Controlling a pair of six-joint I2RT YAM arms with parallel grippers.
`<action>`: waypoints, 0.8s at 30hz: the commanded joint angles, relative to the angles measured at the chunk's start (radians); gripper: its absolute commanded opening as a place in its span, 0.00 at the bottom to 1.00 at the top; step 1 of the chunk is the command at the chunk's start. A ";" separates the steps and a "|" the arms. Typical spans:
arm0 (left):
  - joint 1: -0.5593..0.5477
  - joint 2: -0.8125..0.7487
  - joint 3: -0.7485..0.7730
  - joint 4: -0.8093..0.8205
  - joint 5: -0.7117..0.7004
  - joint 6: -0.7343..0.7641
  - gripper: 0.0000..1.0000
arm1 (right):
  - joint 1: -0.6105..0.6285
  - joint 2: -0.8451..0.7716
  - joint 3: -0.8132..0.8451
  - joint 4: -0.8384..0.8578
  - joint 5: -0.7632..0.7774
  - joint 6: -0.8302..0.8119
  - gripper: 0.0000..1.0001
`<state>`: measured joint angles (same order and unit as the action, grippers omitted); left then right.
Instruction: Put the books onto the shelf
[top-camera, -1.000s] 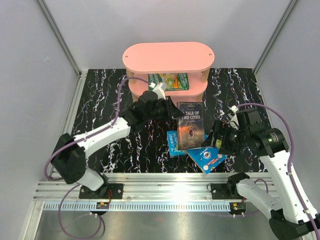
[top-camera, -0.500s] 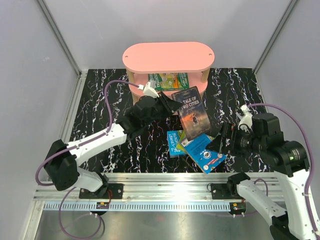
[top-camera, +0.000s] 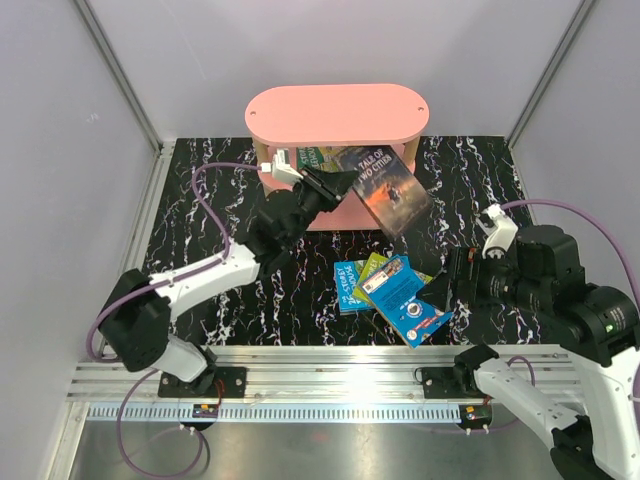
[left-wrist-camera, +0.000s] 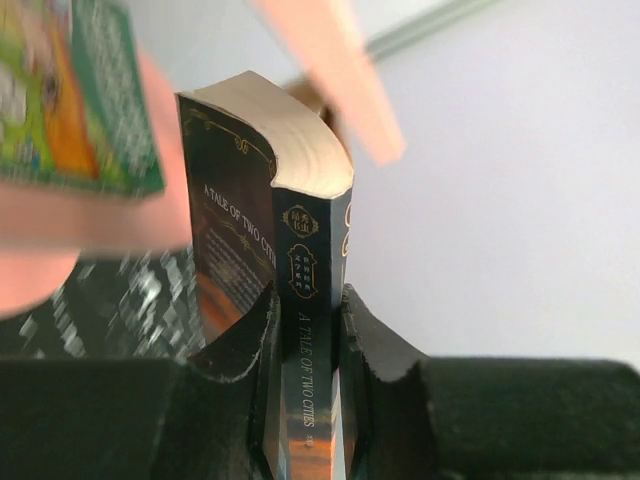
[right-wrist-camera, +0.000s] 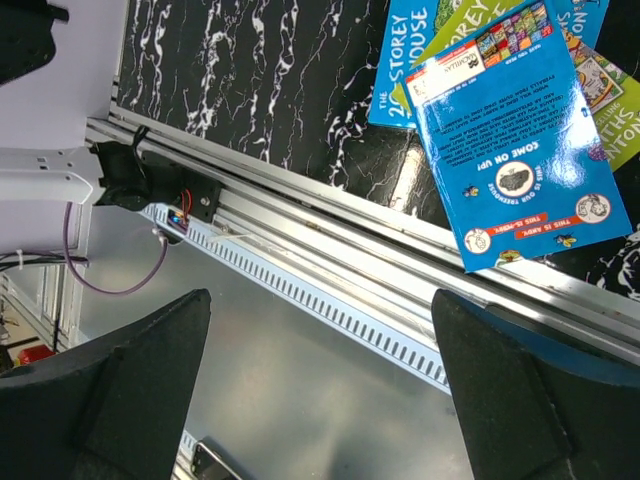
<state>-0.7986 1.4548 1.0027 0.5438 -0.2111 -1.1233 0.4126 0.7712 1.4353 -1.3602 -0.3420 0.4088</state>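
My left gripper (top-camera: 335, 184) is shut on the spine of a dark book with an orange sunset cover (top-camera: 387, 189), held in the air and tilted in front of the pink shelf (top-camera: 338, 112). In the left wrist view the fingers (left-wrist-camera: 362, 335) clamp this book (left-wrist-camera: 305, 250) edge-on, with a pink board (left-wrist-camera: 90, 215) to its left. A green book (top-camera: 312, 157) lies on the middle tier. On the table lie a blue book (top-camera: 408, 312), a green one (top-camera: 374, 268) and another blue one (top-camera: 348, 285), overlapping. My right gripper (top-camera: 447, 288) stands open beside that pile, empty (right-wrist-camera: 320, 385).
An aluminium rail (top-camera: 320, 365) runs along the near edge of the black marbled table (top-camera: 210, 220). Grey walls close in the left, back and right. A purple cable (top-camera: 205, 200) loops from the left arm.
My left gripper has carried the dark book up and back from above the pile to the shelf's front, turning it. The right arm has risen.
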 joint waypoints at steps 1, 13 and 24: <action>0.045 0.050 0.032 0.482 -0.009 -0.105 0.00 | 0.046 0.025 0.042 -0.206 0.061 -0.027 1.00; 0.047 0.170 0.122 0.504 -0.033 -0.090 0.00 | 0.107 0.059 0.050 -0.174 0.110 -0.036 1.00; 0.016 0.067 -0.001 0.409 -0.541 -0.112 0.00 | 0.121 0.080 0.037 -0.151 0.126 -0.053 1.00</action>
<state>-0.7704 1.6257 1.0065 0.7689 -0.4477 -1.2022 0.5247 0.8375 1.4528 -1.3602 -0.2436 0.3843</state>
